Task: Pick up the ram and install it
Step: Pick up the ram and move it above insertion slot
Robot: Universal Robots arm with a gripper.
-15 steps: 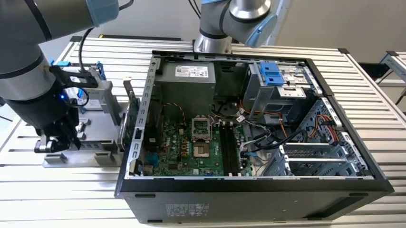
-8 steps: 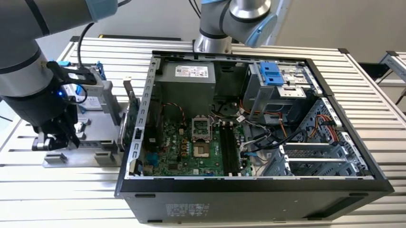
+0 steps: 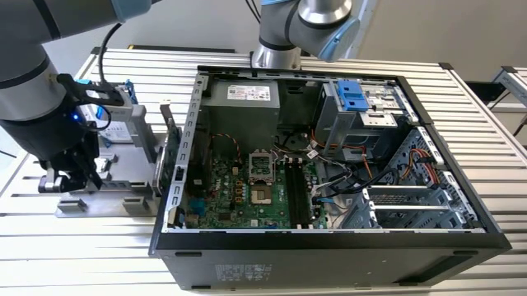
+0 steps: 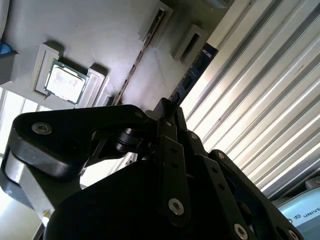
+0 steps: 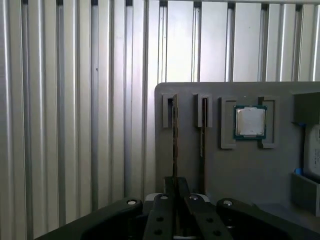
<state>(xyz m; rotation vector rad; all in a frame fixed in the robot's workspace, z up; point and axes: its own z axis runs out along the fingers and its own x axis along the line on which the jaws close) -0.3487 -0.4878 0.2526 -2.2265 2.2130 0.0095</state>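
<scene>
At the grey fixture plate [image 3: 91, 208] on the slatted bench [image 3: 82, 253], to the exterior view's left of the open computer case [image 3: 329, 246], the hand [image 3: 70, 179] is seen lowered over the plate. The ram [image 5: 175, 132] is held on edge above the slot nearest the plate's border. A second thin board [image 5: 203, 125] is held in the next slot, and a processor chip [image 5: 250, 122] lies beyond it. In the first wrist view the hand is drawn in narrow with the ram's free edge between its fingers [image 5: 184, 200]; it is judged to be clamped on the ram, which is lifted out of its slot. The ram is judged light and stiff along its length, but thin and easily cracked by twisting or side load. Hold is best taken on the two flat faces near the free edge, clear of the contact edge, with modest squeeze.
</scene>
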